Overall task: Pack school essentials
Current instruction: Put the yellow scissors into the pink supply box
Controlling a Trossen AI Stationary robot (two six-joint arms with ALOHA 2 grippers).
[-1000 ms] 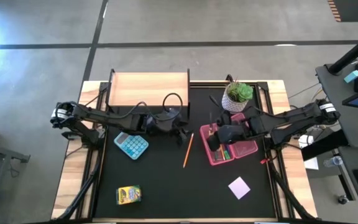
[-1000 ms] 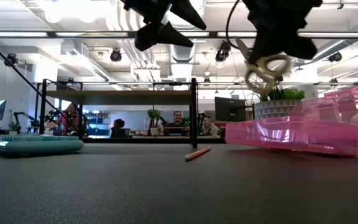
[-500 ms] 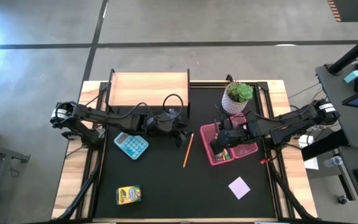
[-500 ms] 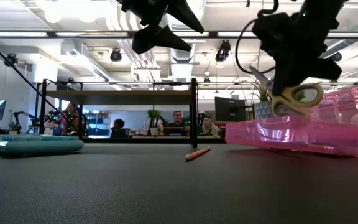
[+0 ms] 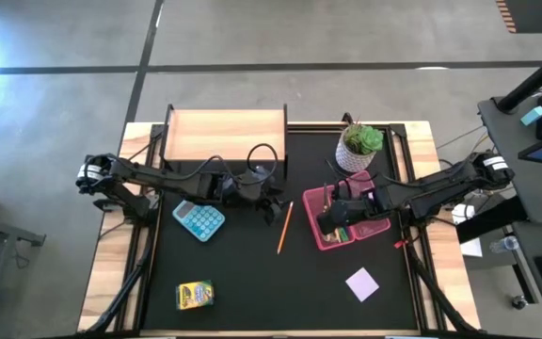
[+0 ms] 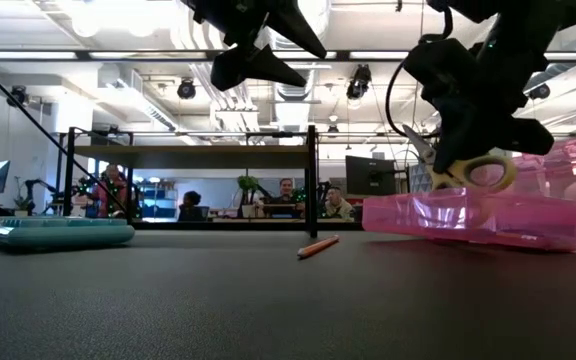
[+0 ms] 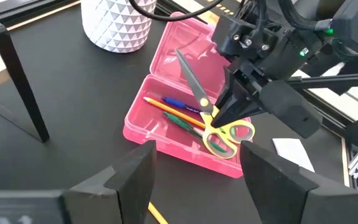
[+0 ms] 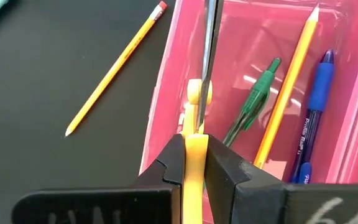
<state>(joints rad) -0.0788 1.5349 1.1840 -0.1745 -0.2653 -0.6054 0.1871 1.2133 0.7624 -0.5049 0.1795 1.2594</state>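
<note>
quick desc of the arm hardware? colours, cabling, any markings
Both arms are dark, near-black, jointed links. Left arm carries looping black cables near its wrist. Right arm shows a small green light on its wrist housing in the left wrist view. Left gripper has blocky matte-black fingers; the right gripper looks alike.

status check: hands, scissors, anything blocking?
Right hand shut on scissors, low over pink case. Left hand open, idle mid-table. Pens already in case; nothing blocking.
</note>
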